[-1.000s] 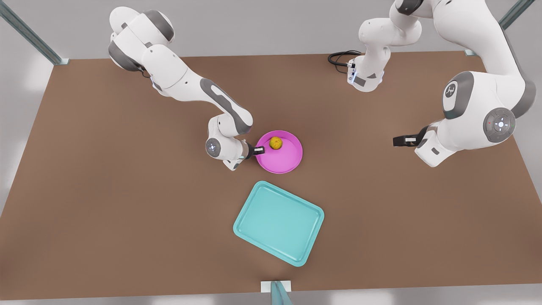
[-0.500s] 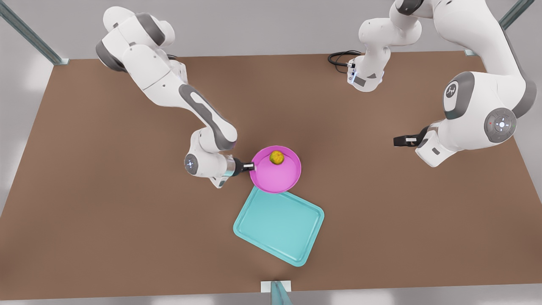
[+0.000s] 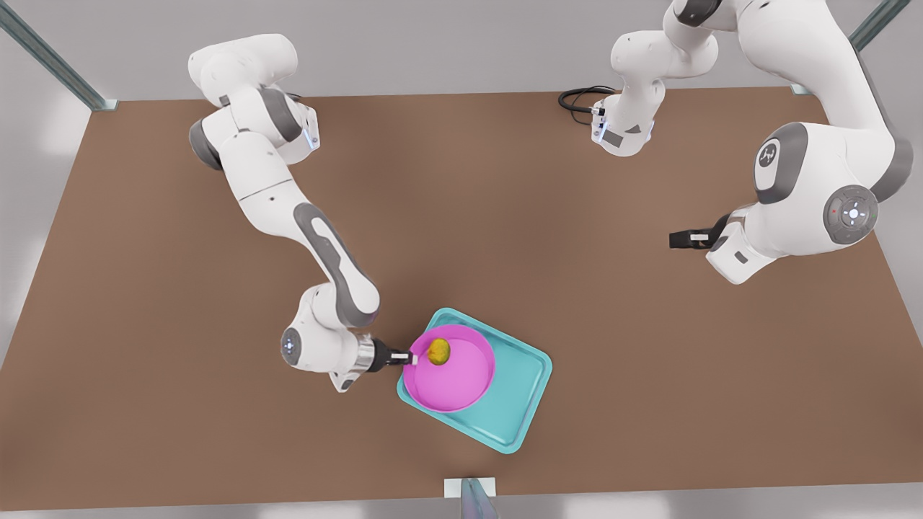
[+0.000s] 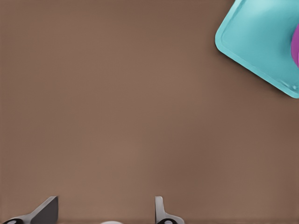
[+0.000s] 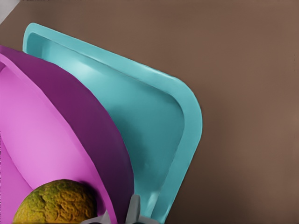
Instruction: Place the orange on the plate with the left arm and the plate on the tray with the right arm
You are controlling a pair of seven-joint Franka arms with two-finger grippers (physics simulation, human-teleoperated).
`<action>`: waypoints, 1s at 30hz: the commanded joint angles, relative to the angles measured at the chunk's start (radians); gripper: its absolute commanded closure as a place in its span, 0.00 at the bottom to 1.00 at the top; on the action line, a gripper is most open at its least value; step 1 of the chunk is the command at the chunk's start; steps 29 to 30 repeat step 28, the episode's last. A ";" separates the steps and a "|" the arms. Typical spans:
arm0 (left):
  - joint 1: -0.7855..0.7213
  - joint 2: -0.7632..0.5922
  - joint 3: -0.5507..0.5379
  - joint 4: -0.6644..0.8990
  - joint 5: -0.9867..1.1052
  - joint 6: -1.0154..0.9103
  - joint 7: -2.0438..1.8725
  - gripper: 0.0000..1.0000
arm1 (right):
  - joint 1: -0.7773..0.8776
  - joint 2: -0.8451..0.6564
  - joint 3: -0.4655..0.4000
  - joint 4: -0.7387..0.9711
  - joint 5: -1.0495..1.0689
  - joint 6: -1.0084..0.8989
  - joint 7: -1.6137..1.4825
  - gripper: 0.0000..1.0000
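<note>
We see the right gripper clamped on the plate rim over the tray, orange just beside it; left gripper waits, fingers apart.

oranges: 1 | plates: 1 | trays: 1 | arms: 2
</note>
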 commanded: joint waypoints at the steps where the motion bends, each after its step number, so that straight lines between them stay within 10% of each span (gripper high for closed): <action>1: -0.001 -0.002 0.000 0.001 0.001 -0.003 0.004 0.00 | 0.001 0.006 -0.005 0.016 -0.023 -0.050 0.030 0.79; 6: -0.001 0.000 0.000 0.001 0.001 -0.002 0.004 0.00 | 0.020 0.003 -0.004 0.018 -0.022 -0.049 0.042 0.79; 8: 0.001 -0.002 0.000 0.001 0.001 -0.005 0.004 0.00 | 0.024 0.002 -0.004 0.015 -0.022 -0.046 0.039 0.00; 14: 0.014 0.012 0.012 0.035 0.006 -0.017 0.034 0.00 | -0.034 -0.047 -0.008 0.029 -0.028 -0.201 0.014 0.00; 19: 0.016 0.073 0.012 0.114 0.007 -0.022 0.025 0.00 | -0.462 -0.365 -0.031 0.220 -0.618 -1.207 -0.128 0.00; 24: 0.013 0.066 0.010 0.114 0.007 -0.068 0.017 0.00 | -0.440 -0.739 -0.022 0.075 -0.853 -1.218 -0.348 0.00; 30: 0.014 0.063 0.012 0.144 0.009 -0.089 0.019 0.00 | -0.445 -0.750 -0.025 0.052 -0.864 -1.216 -0.348 0.00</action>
